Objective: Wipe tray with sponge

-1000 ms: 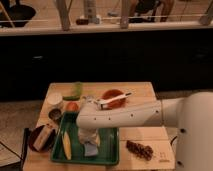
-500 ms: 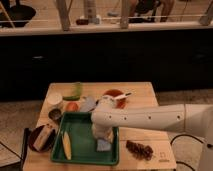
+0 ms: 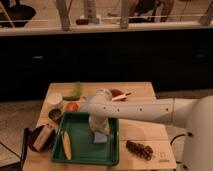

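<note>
The sponge (image 3: pixel 101 138) is seen directly beneath the gripper (image 3: pixel 98 128), close to the right rim of the tray (image 3: pixel 82 142). Whether it is grasped cannot be told. Bare floor is left leftward.

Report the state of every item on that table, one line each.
tray: lying flat, two items inside.
sponge: lying in the tray's right half, under the end effector.
end effector: pointing down at the sponge.
yellow corn piece: lying along the tray's left side.
dark bowl: upright, left of the tray.
red bowl: upright, utensil across it.
</note>
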`<state>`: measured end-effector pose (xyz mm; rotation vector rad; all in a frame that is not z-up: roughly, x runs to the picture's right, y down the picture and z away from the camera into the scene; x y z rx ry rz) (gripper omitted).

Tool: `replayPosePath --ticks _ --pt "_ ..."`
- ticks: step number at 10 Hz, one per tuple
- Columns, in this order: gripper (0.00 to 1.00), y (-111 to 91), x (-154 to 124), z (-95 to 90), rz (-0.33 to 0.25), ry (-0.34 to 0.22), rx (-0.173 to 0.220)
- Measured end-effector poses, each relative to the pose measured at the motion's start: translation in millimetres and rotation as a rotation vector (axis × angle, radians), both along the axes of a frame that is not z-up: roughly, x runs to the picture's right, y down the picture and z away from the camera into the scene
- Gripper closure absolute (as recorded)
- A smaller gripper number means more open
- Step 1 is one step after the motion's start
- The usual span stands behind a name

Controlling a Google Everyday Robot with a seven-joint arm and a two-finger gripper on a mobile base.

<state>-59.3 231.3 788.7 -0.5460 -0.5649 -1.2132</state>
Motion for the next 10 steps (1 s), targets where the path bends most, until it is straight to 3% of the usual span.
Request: replayPosePath --ticks 3,5,7,10 --pt "1.00 21.8 -45.6 2.6 -0.073 -0.098 -0.047" --pt "1.00 37.0 -53.4 -5.3 -0.077 -0.133 -0.059" --pt "1.00 48.5 -40.0 -12.1 -0.060 -0.128 -0.068" --pt "1.00 52.0 13.0 -18.6 -0.008 -0.076 -0.059"
